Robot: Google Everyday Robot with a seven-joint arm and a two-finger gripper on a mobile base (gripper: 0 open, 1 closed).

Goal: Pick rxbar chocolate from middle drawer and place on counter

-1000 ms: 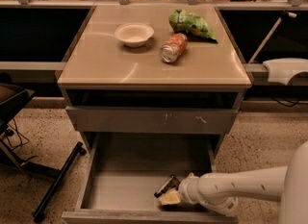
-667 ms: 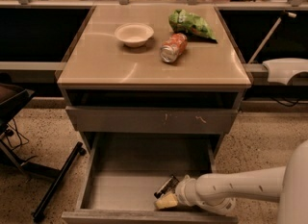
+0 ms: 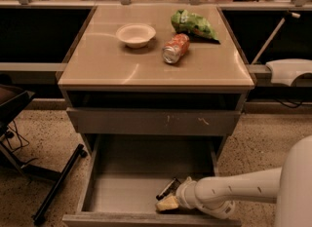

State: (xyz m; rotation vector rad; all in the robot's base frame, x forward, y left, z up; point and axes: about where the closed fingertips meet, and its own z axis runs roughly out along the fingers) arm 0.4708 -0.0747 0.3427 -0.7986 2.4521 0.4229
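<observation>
Desk (image 3: pixel 97 70) with three things on top, none of them the target. At eleven o'clock, bowl (image 3: pixel 136 34), upright, pale, seemingly empty, well apart from the job in hand. Just right of it, near the middle, soda can (image 3: pixel 175 48) on its side, orange and silver, brand unreadable; probably free to roll, so best kept clear of at set-down. At one o'clock, green chip bag (image 3: pixel 192 24) just beside the can, print too small to read. Bare surface toward six and eight o'clock, likely the safest landing spot. Below, closed drawer front (image 3: pixel 153 121) with pale scratch marks, then middle drawer (image 3: pixel 122 192) standing well out, presumably to open its grey floor to a reach from above. At five o'clock on that floor, near the front lip, rxbar chocolate (image 3: pixel 168 188), dark wrapper slanted, no lettering legible. Right beside it, low inside the drawer, tool (image 3: pixel 168 203), pale tip touching or almost touching the bar's near end; apart or clamped on the bar, impossible to tell. From three o'clock, white arm (image 3: pixel 234 192) stretched over the drawer's right wall, seemingly because of a base parked on that side. Judged step: reaching for the bar, lift not yet begun.
</observation>
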